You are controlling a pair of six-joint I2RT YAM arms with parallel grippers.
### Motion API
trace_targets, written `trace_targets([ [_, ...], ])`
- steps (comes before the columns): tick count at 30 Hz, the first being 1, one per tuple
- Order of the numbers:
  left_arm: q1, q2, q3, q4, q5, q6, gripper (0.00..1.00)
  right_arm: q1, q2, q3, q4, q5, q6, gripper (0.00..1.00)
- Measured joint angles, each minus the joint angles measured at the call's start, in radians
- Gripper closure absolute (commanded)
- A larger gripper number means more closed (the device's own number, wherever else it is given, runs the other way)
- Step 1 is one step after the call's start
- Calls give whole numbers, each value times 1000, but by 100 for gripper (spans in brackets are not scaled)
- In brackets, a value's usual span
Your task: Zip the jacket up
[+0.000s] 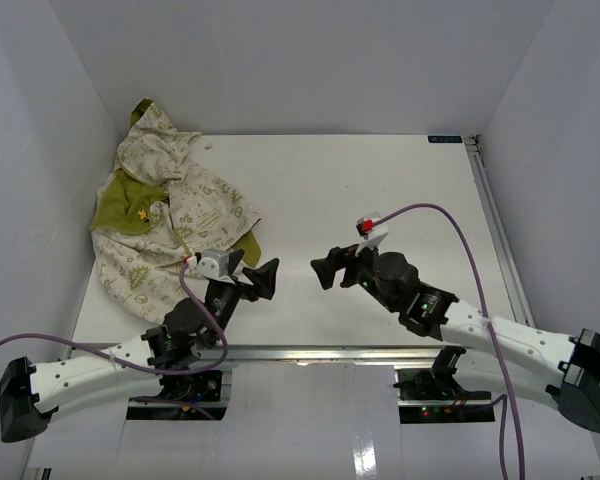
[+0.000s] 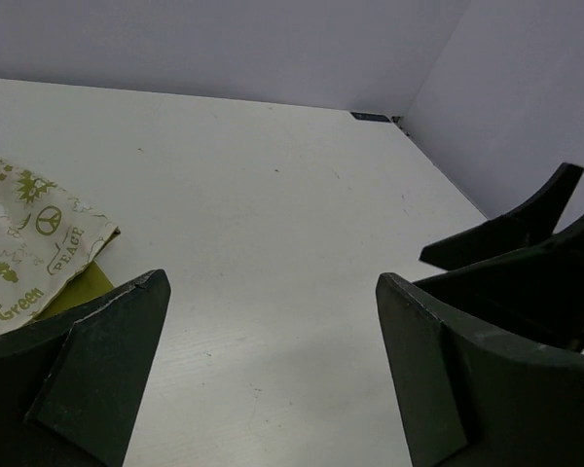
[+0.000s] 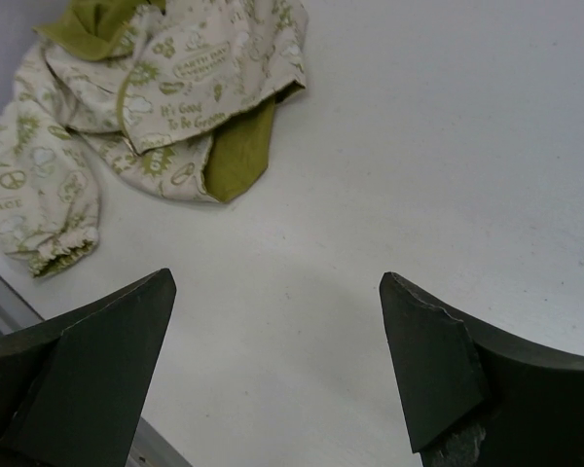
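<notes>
A broad white surface (image 1: 380,190), boxed in by pale walls, fills most of the scene. Two robot arms reach onto it from the near edge.

The jacket (image 1: 170,220) is the largest thing resting there. It is a crumpled heap of cream cloth printed with olive-green motifs and words, with patches of solid olive lining turned outward. It lies just beyond the left hand (image 1: 263,278) and off to that hand's left side, close to it but not touching. Its far end is bunched up against the left wall. From the right hand (image 1: 322,273) the heap sits well away, ahead and to the left. That hand's own camera shows one sleeve ending in a gathered cuff (image 3: 58,248) at the near edge of the pile. The zipper is lost somewhere in the folds (I cannot make it out from any view).

The left arm (image 1: 100,365) and right arm (image 1: 500,335) are white with black joints, and they angle inward toward each other.

The two dark hands point at one another over bare surface, with their tips near but apart. Each has its two fingers spread wide, with nothing between them.

A thin purple cable (image 1: 450,215) arches over the right arm, and another purple cable (image 1: 220,330) loops beside the left arm.
</notes>
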Motion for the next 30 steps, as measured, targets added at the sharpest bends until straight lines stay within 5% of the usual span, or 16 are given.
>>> trace_targets([
  [14,-2,-255,-41,-84,-180,-70,4,-166,755,459,80,-287,36,4],
  [30,-2,-215,-48,-113,-249,-111,6,-188,1318,994,71,-450,2,1],
])
